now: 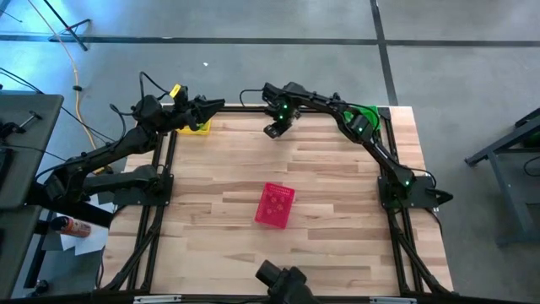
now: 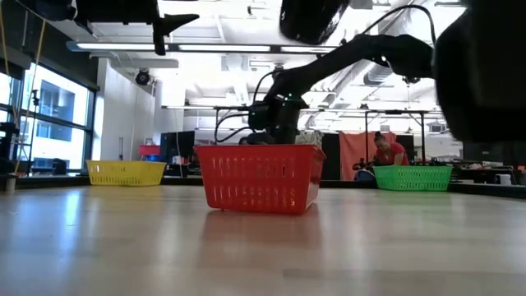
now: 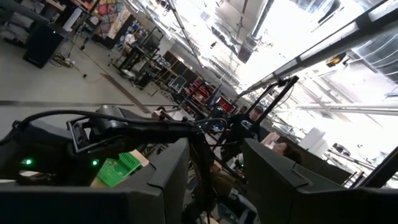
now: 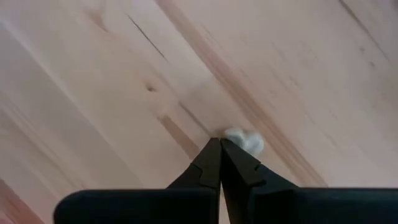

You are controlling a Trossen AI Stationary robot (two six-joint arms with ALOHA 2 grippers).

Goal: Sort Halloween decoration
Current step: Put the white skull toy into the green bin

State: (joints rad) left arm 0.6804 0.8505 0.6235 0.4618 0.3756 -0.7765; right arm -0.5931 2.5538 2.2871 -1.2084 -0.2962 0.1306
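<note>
1. Reaching across the far side of the table [image 1: 337, 194], the right arm holds its right gripper [image 4: 220, 144] low over the bare wood, between the yellow basket [image 1: 196, 127] and the green basket [image 1: 364, 116].
2. Its fingers are pressed together, tip to tip, in the right wrist view. A small whitish trinket [image 4: 244, 141] shows just past the tips. I cannot tell whether it is pinched between them or only lying on the wood beside them.
3. That pale piece is one thing that could be a Halloween decoration here. Its colour is whitish, not green, orange or red.
4. The baskets are spread well apart, probably so each kind of trinket has its own bin: yellow at the far left corner, green at the far right corner, and the pink basket [image 1: 275, 205] near the table's middle.
5. The level view shows something pale poking above the pink basket's far rim, but it is too unclear to name.
6. The left gripper [image 3: 214, 180] is raised near the yellow basket, pointing out toward the room, its fingers standing apart with nothing between them. It seems to be waiting clear of the right arm's reach.
7. If the trinket is gripped, the next job is choosing a basket.
</note>
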